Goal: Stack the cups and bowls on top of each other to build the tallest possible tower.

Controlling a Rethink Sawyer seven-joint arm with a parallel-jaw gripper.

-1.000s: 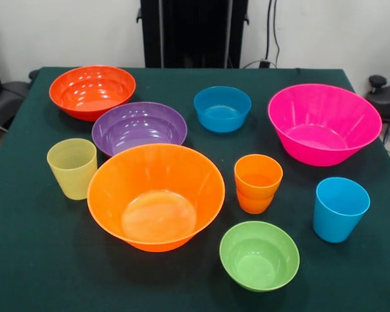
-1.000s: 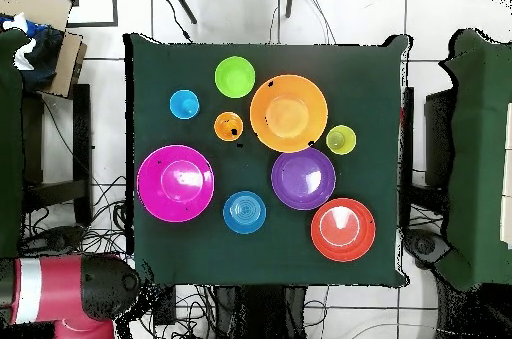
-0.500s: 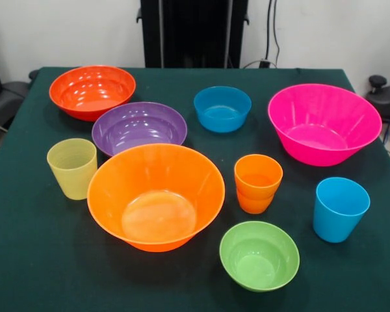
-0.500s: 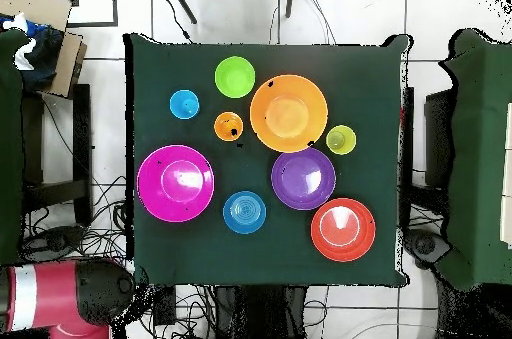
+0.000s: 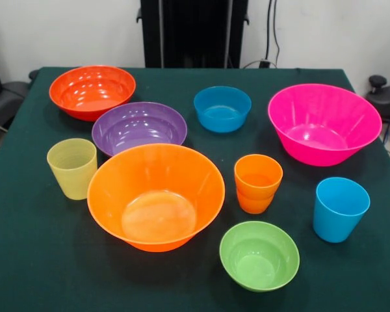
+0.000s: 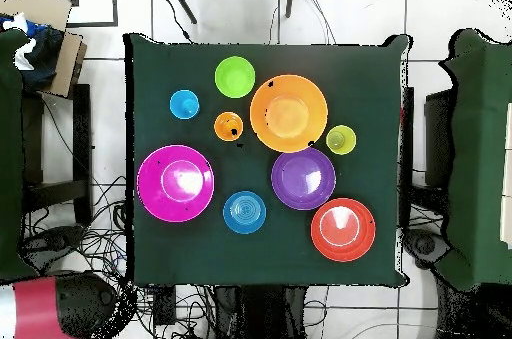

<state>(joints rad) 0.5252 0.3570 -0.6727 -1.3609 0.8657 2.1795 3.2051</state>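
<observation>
- Every vessel sits on the green worktop (image 5: 26,260) exactly where it sat a second ago; nothing is nested on purpose yet, so no tower exists.
- The only change is off the worktop: the red and black arm (image 6: 55,307), seen from overhead beside the worktop's corner, has slid further toward the picture's edge. I read that as the arm drawn away, not approaching anything.
- The tool shows in neither view, so whether it is wide, narrow or holding something cannot be told.
- Taking the large orange bowl (image 5: 156,195) as landmark, in the front view:
  - purple bowl (image 5: 139,127) just behind it, rims close or touching;
  - red-orange bowl (image 5: 92,90) further behind, to the left;
  - ribbed yellow-green cup (image 5: 72,167) just beside it on the left;
  - orange cup (image 5: 258,182) near on the right, a seam round its wall suggesting a second cup inside it, though I cannot be sure;
  - lime green bowl (image 5: 259,254) in front and to the right;
  - sky blue cup (image 5: 340,208) well to the right;
  - hot pink bowl (image 5: 324,122) behind that;
  - blue bowl (image 5: 222,108) behind, right of the purple one.
- Judgement: the task is at its start, and a wide bowl is the likely base.
</observation>
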